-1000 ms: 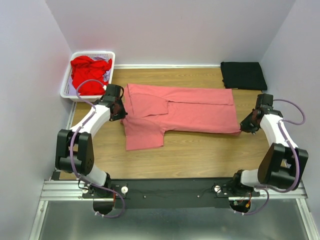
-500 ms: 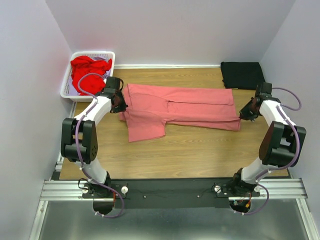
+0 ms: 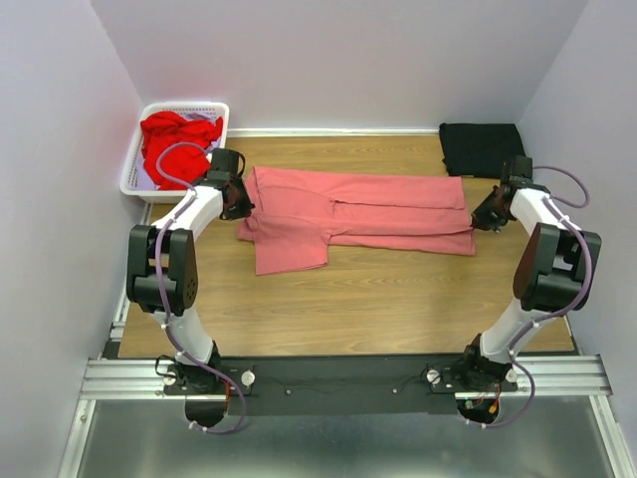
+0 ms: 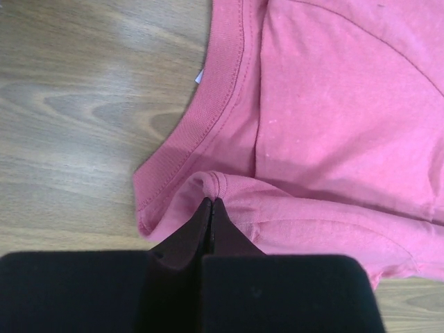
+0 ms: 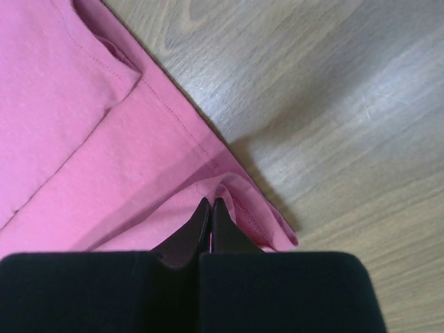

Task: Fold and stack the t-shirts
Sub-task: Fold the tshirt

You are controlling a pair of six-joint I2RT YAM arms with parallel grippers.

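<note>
- The salmon-pink t-shirt [image 3: 378,211] lies stretched lengthwise across the middle of the wooden table [image 3: 398,309]. Its collar end is toward the left arm and its hem end toward the right arm.
- Its long sides are folded in, so it forms a narrow band. One short sleeve [image 3: 291,254] sticks out toward the near edge.
- The left gripper [image 4: 210,205] is clenched, its fingers pressed together on a small pinch of pink cloth just beside the ribbed collar [image 4: 208,118]. The fabric puckers up into a little ridge at the fingertips.
- The right gripper [image 5: 210,205] is clenched in the same way, nipping a raised fold of cloth at the hem corner. A stitched hem line runs diagonally past it, and bare wood shows just beyond the edge.
- Seen from above, the two wrists sit at opposite ends of the shirt, with the cloth spanning the gap between them.
- The red t-shirt [image 3: 177,147] is crumpled in a heap inside the white lattice basket [image 3: 186,106], which stands at the far-left corner against the wall — well apart from the pink shirt's body.
- The black t-shirt [image 3: 485,149] is folded into a flat rectangle at the far-right corner of the table, near the right wrist. It lies close to the pink shirt's far corner — I cannot tell whether the two touch.
</note>
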